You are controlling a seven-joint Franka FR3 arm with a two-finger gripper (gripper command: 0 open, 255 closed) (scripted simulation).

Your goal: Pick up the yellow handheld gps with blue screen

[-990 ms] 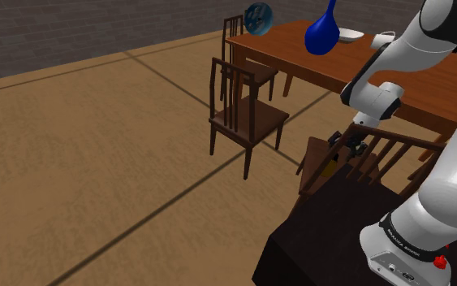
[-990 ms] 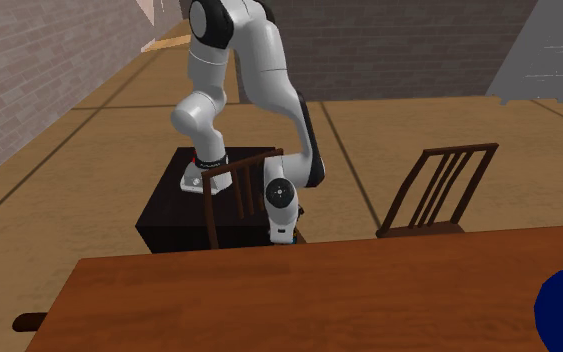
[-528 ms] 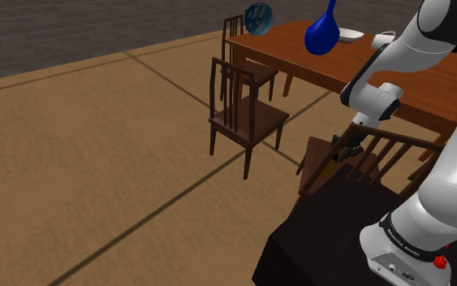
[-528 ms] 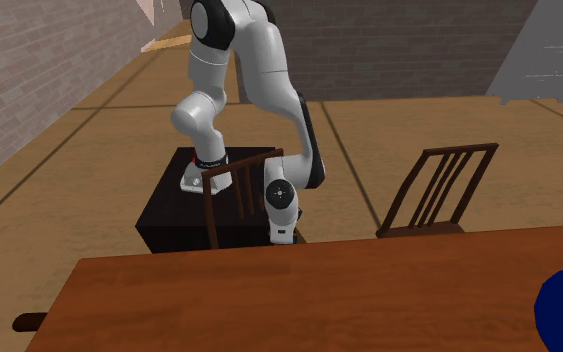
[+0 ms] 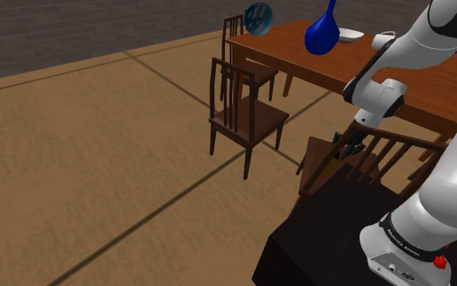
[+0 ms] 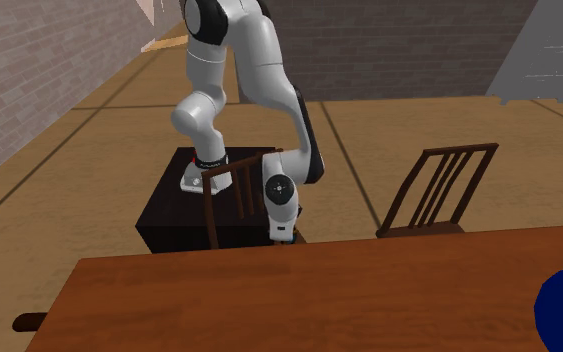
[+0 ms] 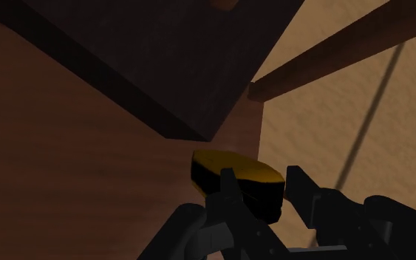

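**Yellow gps (image 7: pixel 236 168) sitting between the black fingers at a chair seat's edge**

The gripper (image 7: pixel 261 179) is reaching low over the brown wooden seat (image 7: pixel 73 170) of the chair nearest the stand (image 5: pixel 332 236). Its fingers are standing apart on either side of the gps. Whether they are pressing it, I cannot tell. Farther off, a second chair (image 5: pixel 247 114) is standing beside the long wooden table (image 5: pixel 299 61), which is carrying a blue vase (image 5: pixel 322 32).
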